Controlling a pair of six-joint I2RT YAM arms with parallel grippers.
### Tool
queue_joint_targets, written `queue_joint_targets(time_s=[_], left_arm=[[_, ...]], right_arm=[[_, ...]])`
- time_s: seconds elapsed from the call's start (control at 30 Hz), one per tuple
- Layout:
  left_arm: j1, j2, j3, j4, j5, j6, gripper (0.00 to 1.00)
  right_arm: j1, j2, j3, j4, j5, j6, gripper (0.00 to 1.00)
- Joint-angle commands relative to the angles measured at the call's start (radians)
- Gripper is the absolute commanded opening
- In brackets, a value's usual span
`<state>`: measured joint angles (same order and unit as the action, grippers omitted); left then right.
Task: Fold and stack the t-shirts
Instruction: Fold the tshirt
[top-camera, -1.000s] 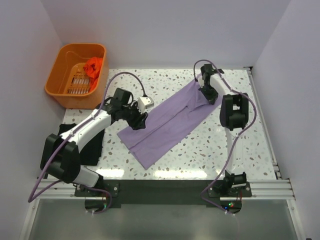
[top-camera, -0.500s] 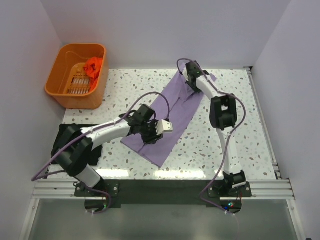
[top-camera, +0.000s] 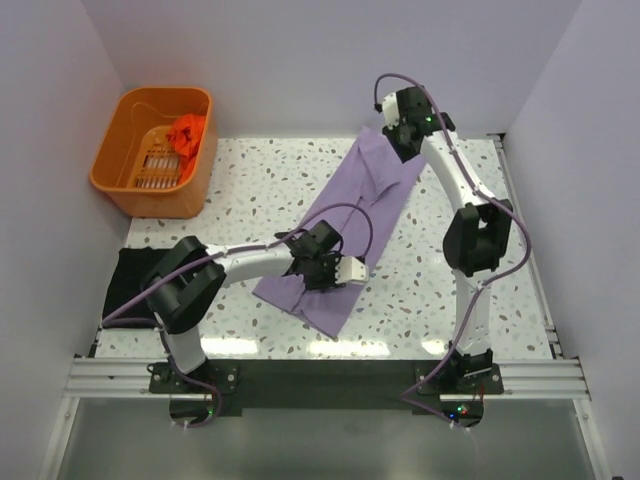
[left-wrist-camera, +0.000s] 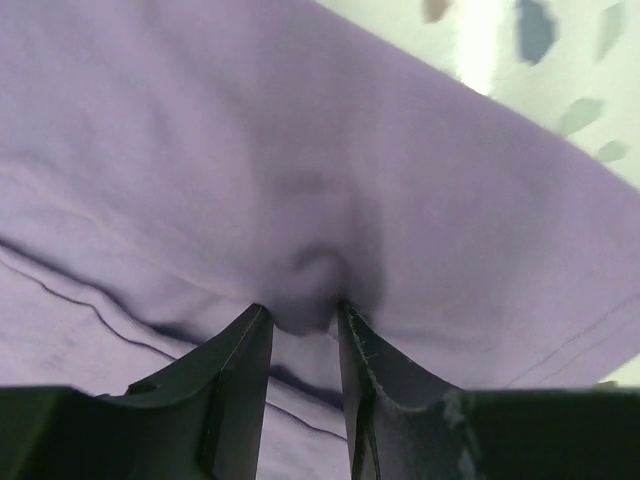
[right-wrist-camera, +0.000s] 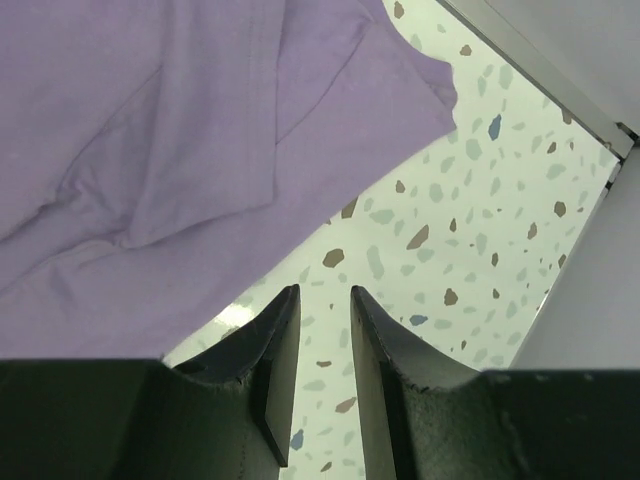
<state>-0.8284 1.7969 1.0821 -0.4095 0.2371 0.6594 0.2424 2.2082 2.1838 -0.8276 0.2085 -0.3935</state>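
The lilac t-shirt (top-camera: 375, 190) lies folded lengthwise in a diagonal strip from the far middle of the table toward the near middle. My left gripper (top-camera: 322, 268) sits on its near part, partly open with its fingertips pressed on the lilac cloth (left-wrist-camera: 300, 150). My right gripper (top-camera: 398, 135) hangs above the shirt's far end, jaws narrowly open with nothing between them (right-wrist-camera: 322, 300); the lilac cloth (right-wrist-camera: 150, 150) lies beside it. The black t-shirt (top-camera: 130, 275) lies at the table's left edge. The orange-red t-shirt (top-camera: 187, 133) is bunched in the basket.
The orange plastic basket (top-camera: 120, 165) stands at the far left corner. White walls close the back and both sides. The left arm stretches low across the table's near left. A metal rail (top-camera: 300, 375) runs along the near edge.
The left gripper has moved right and nearer with the lilac cloth, so the shirt now lies narrower. The right gripper has risen off the shirt's far end toward the back wall.
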Motion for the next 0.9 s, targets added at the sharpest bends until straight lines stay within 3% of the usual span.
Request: queue_joint_targets(time_s=[0.0,0.17,0.3,0.47,0.57,0.87], left_arm=[[-0.119,0.033,-0.028,-0.054,0.031,-0.022,0.37],[-0.288,0.022,0.001,-0.091,0.129,-0.141,0.38],[-0.269,-0.039,0.059,-0.055,0.237,-0.293,0.45],[-0.047,-0.226,-0.011,0.156,0.441,-0.464,0.54],[0.046,-0.290,-0.047,0.193,0.452,-0.478,0.54],[0.339,-0.338,-0.132,0.230,0.472,-0.628,0.52]], right_arm=[[-0.031,-0.062,-0.027,-0.102,-0.066,0.054,0.31],[-0.078,-0.077,-0.084,-0.146,-0.135,0.064,0.29],[-0.081,-0.065,-0.153,-0.169,-0.205,0.080,0.24],[-0.063,0.030,-0.131,-0.195,-0.305,0.119,0.14],[-0.048,0.102,-0.082,-0.199,-0.333,0.128,0.11],[0.009,0.280,-0.004,-0.176,-0.212,0.090,0.01]])
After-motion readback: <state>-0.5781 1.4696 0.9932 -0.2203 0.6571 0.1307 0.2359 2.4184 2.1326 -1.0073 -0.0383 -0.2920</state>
